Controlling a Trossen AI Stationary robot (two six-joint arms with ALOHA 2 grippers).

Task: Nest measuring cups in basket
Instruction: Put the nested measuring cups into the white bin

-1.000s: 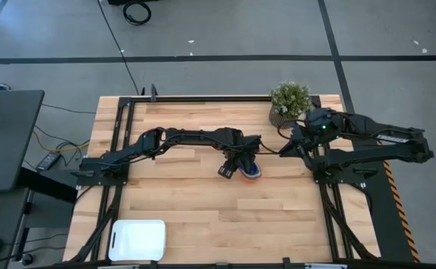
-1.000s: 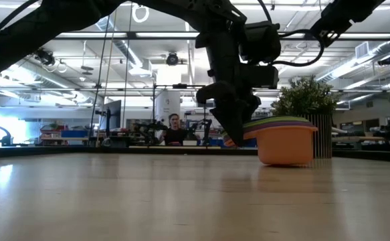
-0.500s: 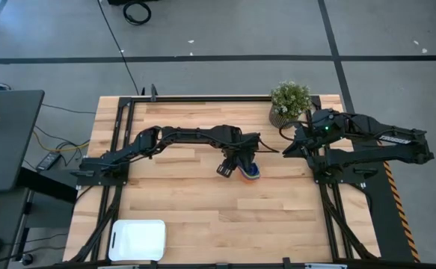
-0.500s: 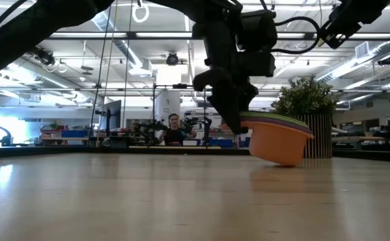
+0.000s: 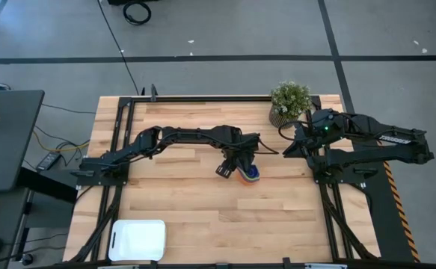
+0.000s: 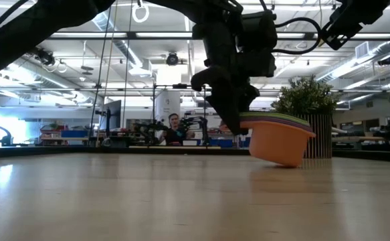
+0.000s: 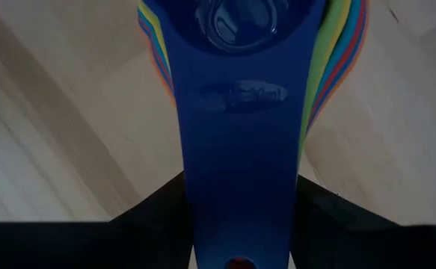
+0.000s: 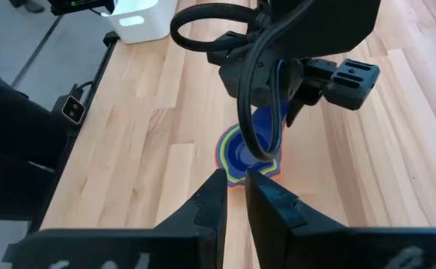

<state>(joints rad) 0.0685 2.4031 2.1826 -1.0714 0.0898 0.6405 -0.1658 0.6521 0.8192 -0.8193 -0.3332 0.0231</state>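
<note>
Your nested stack of measuring cups (image 6: 280, 139) hangs tilted just above the table's (image 5: 188, 209) middle, toward the far edge. The left end effector (image 5: 232, 166) pinches the stacked handles (image 7: 236, 149). The right end effector (image 8: 232, 205), nearly pressed together, waits near the plant pot (image 5: 289, 103). Next, carry the stack level to the basket (image 5: 137, 240) at the near-left corner.

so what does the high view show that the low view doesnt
Only the high view shows the shallow white rectangular plastic basket at the table's near left corner, far from the cups, and the right gripper waiting near the plant. Only the low view shows the nested stack of round plastic measuring cups tilted, its orange outer cup raised on the handle side, and a person in the room behind. Both show the left gripper gripping the stack by its handles, and the potted green plant.
</note>
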